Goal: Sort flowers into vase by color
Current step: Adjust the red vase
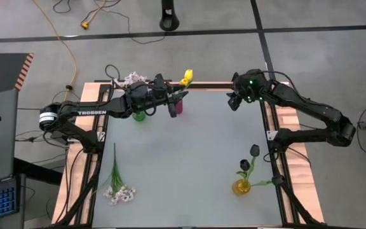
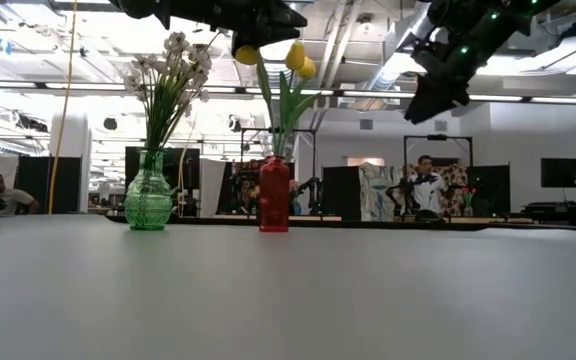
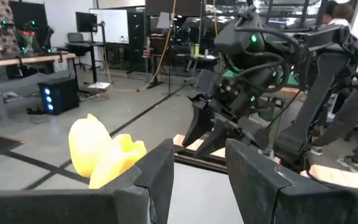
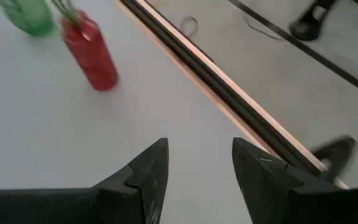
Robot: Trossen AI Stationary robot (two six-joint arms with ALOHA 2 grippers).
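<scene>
red vase [image 2: 274,195], green vase [image 2: 148,192], yellow tulips [image 2: 301,58]

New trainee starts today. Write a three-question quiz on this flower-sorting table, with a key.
1. True or false: the red vase holds yellow tulips.
2. Which vase holds the dark tulips? A) green vase B) yellow vase C) the red vase
3. Fill in: the one flower not yet in a vase, the white spray, lies on the table on the ____ arm's side.

Key
1. True. The left gripper hovers open just above them; the right gripper moves open near the far edge, holding nothing.
2. B
3. left
</scene>
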